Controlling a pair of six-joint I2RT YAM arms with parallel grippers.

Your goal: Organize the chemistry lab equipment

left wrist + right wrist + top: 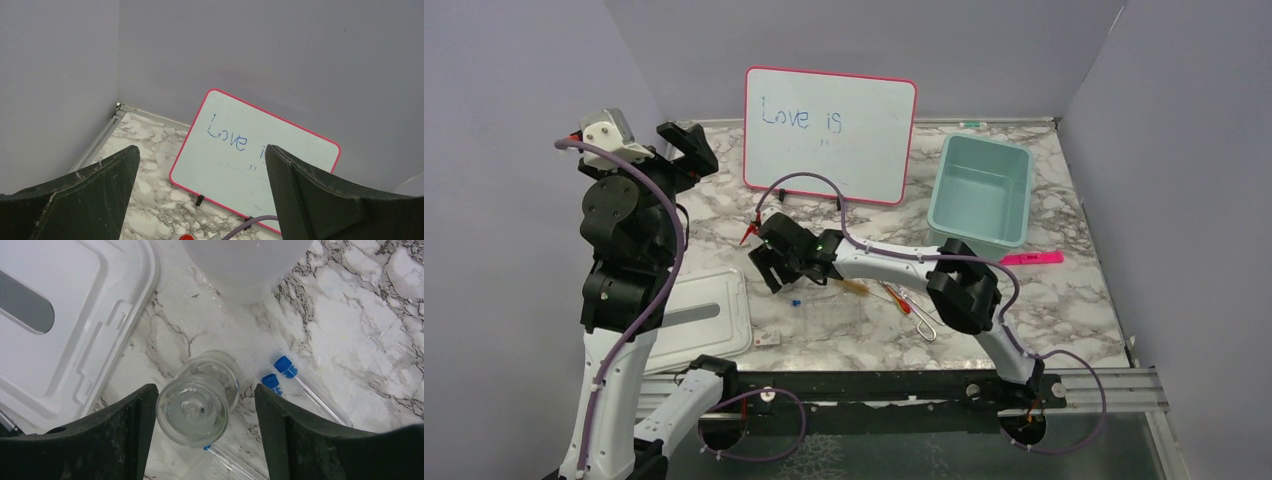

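Two robot arms work over a marbled tabletop [360,310]. The right hand [205,390] is lowered close to the surface with its two dark fingers spread wide. A little glass beaker [196,405] sits directly between those fingers and appears to lie on its side, round base towards the wrist. One finger is almost against the glass and a small gap shows at the other, so the hand is open around the beaker, not clamped on it.

Just past the finger on the side of that gap, two blue-capped tubes [284,365] lie flat on the tabletop, side by side. A further clear tube lies nearer the wrist, close against the beaker. Ahead of the fingertips stands the cloudy round body of the clear squeeze bottle [245,265]. Off to the other side of the hand lies a white plastic lid [65,325].

The left hand [200,150] is raised high above the tabletop, its fingers fully apart and holding nothing. Ahead of it and below, a pink-framed whiteboard [255,160] leans against the grey back wall.
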